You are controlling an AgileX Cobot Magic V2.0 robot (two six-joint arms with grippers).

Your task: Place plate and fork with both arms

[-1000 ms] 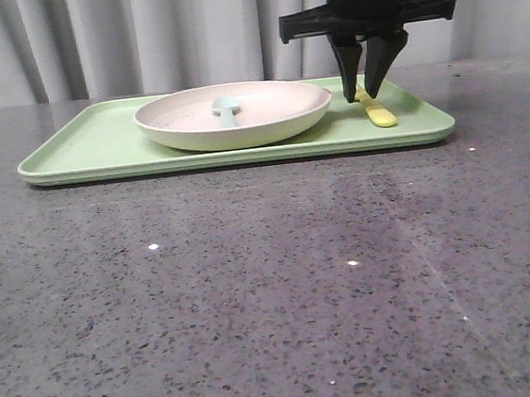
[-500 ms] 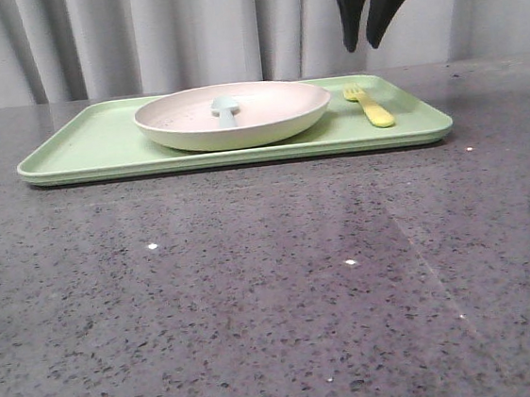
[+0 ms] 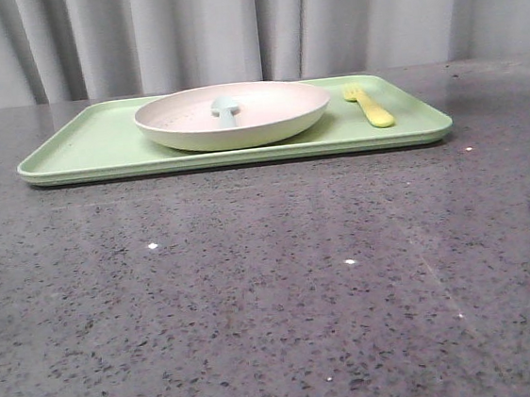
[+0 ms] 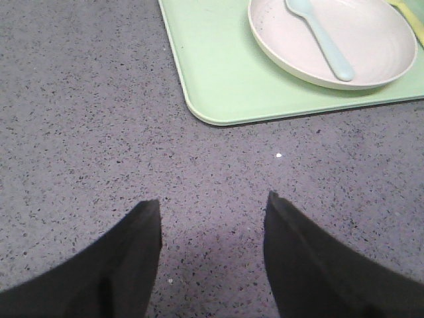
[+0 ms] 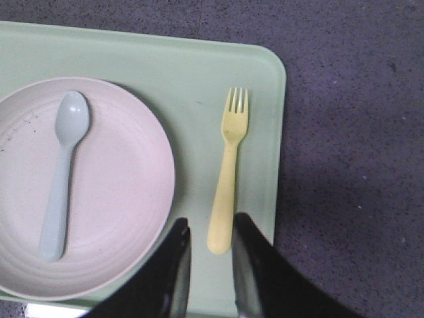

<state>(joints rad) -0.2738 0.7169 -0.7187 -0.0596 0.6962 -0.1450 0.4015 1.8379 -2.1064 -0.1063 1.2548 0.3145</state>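
Note:
The cream-white plate (image 3: 233, 114) sits in the middle of the light-green tray (image 3: 79, 147), with a pale blue spoon (image 3: 225, 108) lying in it. Beside the plate, at the tray's right end, lies the pale-yellow fork (image 3: 368, 105). In the right wrist view the plate (image 5: 112, 192) and the fork (image 5: 227, 169) lie far below my right gripper (image 5: 211, 225), which is open and holds nothing. My left gripper (image 4: 212, 205) is open over bare table, away from the tray's corner (image 4: 205, 112). Neither gripper appears in the front view.
Speckled grey tabletop (image 3: 274, 283) stretches from the tray to the front edge. A grey curtain (image 3: 228, 27) hangs behind the table.
My right gripper has risen from just above the fork and left the front view through the top. The fork, plate and tray stay where they were.

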